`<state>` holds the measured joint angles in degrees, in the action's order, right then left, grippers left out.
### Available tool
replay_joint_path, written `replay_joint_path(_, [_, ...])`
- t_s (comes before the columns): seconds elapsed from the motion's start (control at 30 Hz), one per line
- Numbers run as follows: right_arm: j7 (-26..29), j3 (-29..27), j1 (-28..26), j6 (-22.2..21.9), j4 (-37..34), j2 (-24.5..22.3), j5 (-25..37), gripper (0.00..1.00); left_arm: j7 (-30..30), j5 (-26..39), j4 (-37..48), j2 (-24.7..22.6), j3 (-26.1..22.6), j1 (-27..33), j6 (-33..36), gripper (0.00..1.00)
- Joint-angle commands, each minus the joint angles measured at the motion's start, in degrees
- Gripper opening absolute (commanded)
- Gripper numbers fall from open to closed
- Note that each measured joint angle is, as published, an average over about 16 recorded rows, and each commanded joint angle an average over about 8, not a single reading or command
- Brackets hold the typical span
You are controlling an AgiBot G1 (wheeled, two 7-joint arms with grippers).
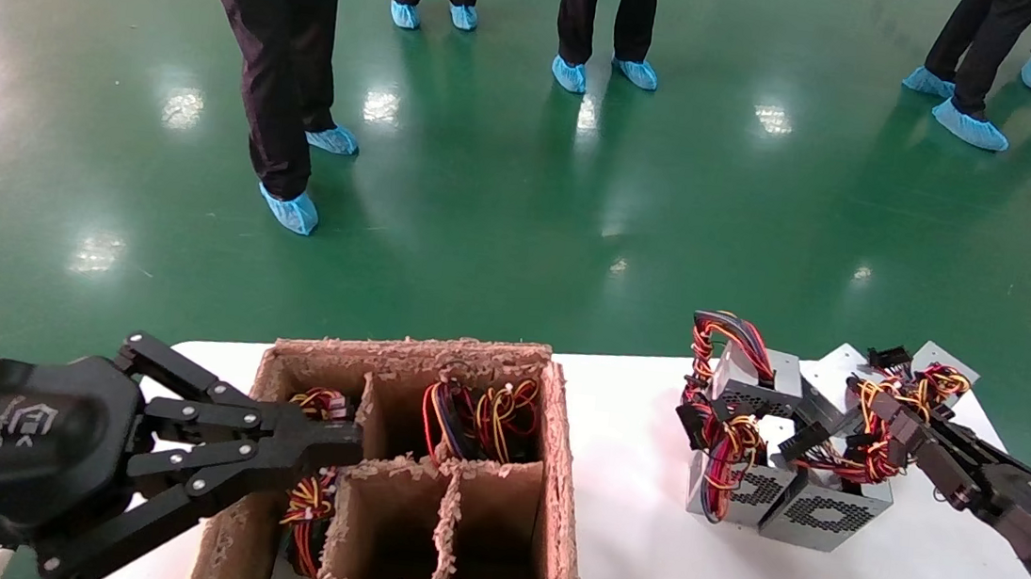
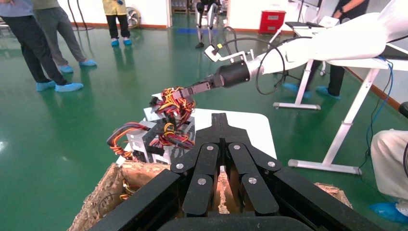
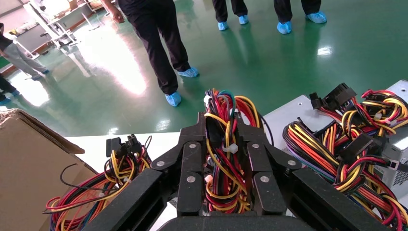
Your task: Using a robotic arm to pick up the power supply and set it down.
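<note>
Between right claw (image 1: pixel 882 415) fingers: wire bundle (image 3: pixel 223 159) of a power supply (image 1: pixel 825 509), pinched, box resting on table (image 1: pixel 625 527) below among others; pickup begun, lift and set-down pending; left claw (image 1: pixel 339 448) closed, empty, over cardboard box (image 1: pixel 563 483).

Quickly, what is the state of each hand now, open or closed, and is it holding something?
Left hand: closed, holding nothing, above the cardboard box.
Right hand: closed on the wire bundle of a power supply.

The right gripper (image 3: pixel 226 144) has its fingers (image 3: pixel 191 159) closed around a bundle of wires (image 3: pixel 226 168); more wire bundles (image 3: pixel 356 154) lie beside it. A cardboard box (image 3: pixel 33 163) stands on the white tabletop (image 3: pixel 144 142).
</note>
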<state>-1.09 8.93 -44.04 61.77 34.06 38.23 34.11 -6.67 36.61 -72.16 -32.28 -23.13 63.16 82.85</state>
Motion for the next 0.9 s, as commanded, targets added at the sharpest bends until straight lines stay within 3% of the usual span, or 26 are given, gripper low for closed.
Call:
replay_joint_path(0.03, [0.04, 0.06, -0.12, 0.08, -0.02, -0.04, 0.07, 1.00, 0.00, 0.00, 0.00, 0.00, 0.00, 0.00, 0.00, 0.00])
replay_joint_path(0.9, [1.05, 0.00, -0.71, 0.81, 2.78, -0.35, -0.33, 1.00, 0.00, 0.00, 0.00, 0.00, -0.01, 0.00, 0.00, 0.00])
